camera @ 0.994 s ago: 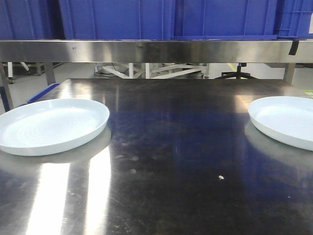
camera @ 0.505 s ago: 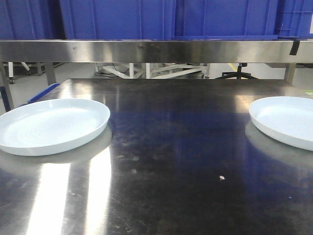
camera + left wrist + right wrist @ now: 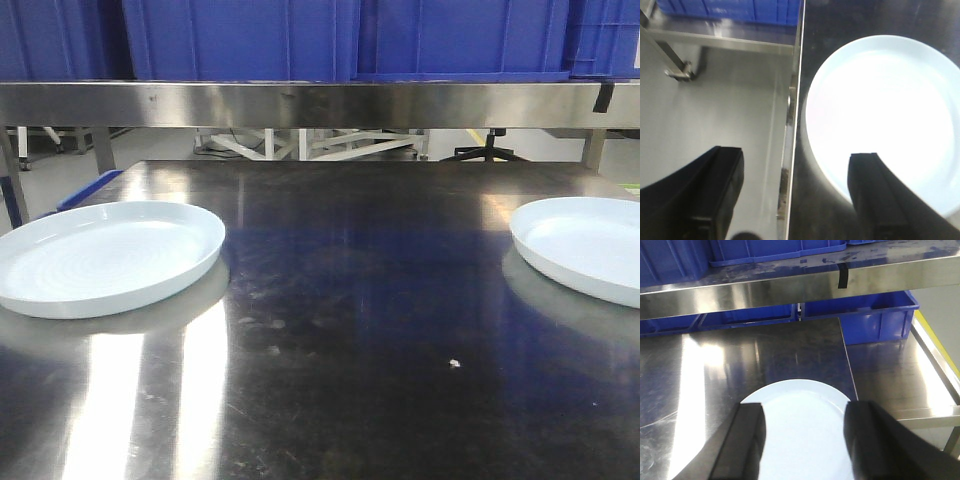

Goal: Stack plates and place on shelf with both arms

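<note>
left gripper [image 3: 795, 152], right gripper [image 3: 805, 405] both spread; left plate [image 3: 880, 110] glare-washed, right plate [image 3: 585, 245] cut off at edge

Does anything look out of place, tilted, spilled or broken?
Nothing broken or spilled. The left plate and the right plate lie flat on the table. Only a strip of black tape on the shelf rail looks odd.

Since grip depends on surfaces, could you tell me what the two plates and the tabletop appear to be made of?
Left plate and right plate: white, glossy, probably glazed ceramic or melamine; smooth sheen. Tabletop: stainless steel, dark and reflective, with fine scratches.
</note>
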You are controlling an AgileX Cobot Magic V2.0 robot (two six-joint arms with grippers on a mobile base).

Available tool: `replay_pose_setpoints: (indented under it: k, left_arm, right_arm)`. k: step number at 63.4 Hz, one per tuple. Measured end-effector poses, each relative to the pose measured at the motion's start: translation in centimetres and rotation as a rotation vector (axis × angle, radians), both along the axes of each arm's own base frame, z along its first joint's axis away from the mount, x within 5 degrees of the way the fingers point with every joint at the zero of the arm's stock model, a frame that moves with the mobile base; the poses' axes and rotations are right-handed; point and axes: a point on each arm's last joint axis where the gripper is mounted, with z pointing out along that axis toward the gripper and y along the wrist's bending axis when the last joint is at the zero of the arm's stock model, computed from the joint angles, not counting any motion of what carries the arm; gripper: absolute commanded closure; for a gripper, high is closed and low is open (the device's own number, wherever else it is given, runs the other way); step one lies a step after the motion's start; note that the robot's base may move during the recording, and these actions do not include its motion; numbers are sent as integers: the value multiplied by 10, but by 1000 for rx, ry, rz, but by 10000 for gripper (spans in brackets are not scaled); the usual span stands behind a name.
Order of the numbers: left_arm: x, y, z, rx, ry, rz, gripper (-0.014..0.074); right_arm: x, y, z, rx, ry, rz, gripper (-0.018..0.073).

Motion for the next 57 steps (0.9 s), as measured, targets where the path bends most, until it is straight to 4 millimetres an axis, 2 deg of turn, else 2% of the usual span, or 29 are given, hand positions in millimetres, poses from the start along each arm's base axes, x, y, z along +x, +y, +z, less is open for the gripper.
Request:
replay_pose_setpoints:
  k: [12, 26, 40, 57]
  left_arm:
    - [30, -4, -22, -24, 33, 16, 109]
    - [55, -6, -34, -25, 57, 22, 109]
    - [71, -7, -45, -23, 74, 24, 109]
    - [82, -8, -72, -15, 131, 27, 109]
  right_arm:
    - [0, 0, 0, -1, 0, 0, 90]
    - [0, 0, 0, -1, 0, 0, 90]
    - [0, 0, 0, -1, 0, 0, 90]
    - [0, 0, 0, -1, 0, 0, 90]
